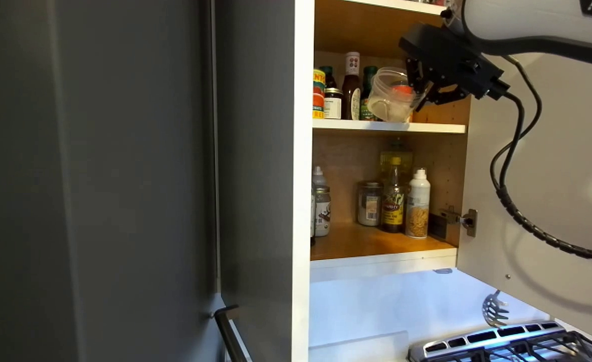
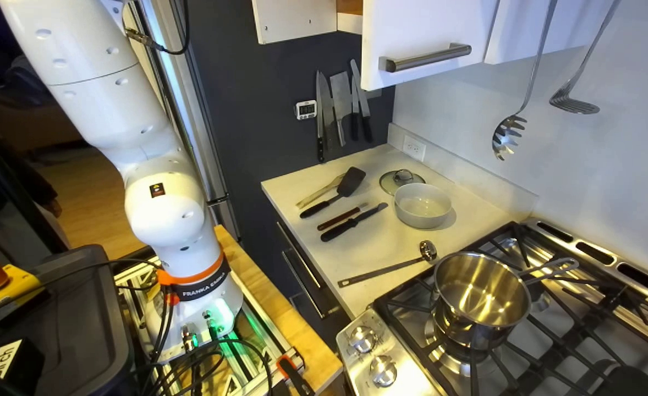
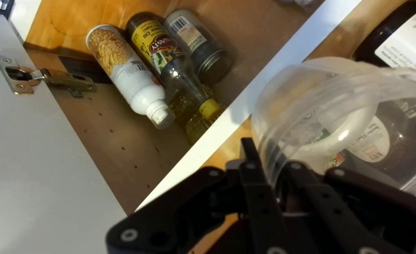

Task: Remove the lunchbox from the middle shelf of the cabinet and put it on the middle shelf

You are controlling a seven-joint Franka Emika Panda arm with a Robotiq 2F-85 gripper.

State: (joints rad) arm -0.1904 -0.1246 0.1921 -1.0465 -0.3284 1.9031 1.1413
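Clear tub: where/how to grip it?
Likely best: pinch the thin wall of the clear tub nearest the open door, from the front of the cabinet. The rounded tub looks wide for the end effector, which grips that wall now; bottles stand behind it.

Arm (image 2: 93, 82) lifted high, gripper (image 3: 275, 176) pinched together

In an exterior view the white arm rises from its base (image 2: 189, 313), which glows green below an orange ring (image 2: 192, 276), bends at a rounded joint (image 2: 164, 212), and leans out of the picture at the top. In an exterior view a white stretch of it enters at the upper right, the black gripper tilted at its end, pointing down and leftward, with a cable (image 1: 547, 239) looping below. In the wrist view the two fingers (image 3: 264, 208) lie side by side, a narrow gap between.
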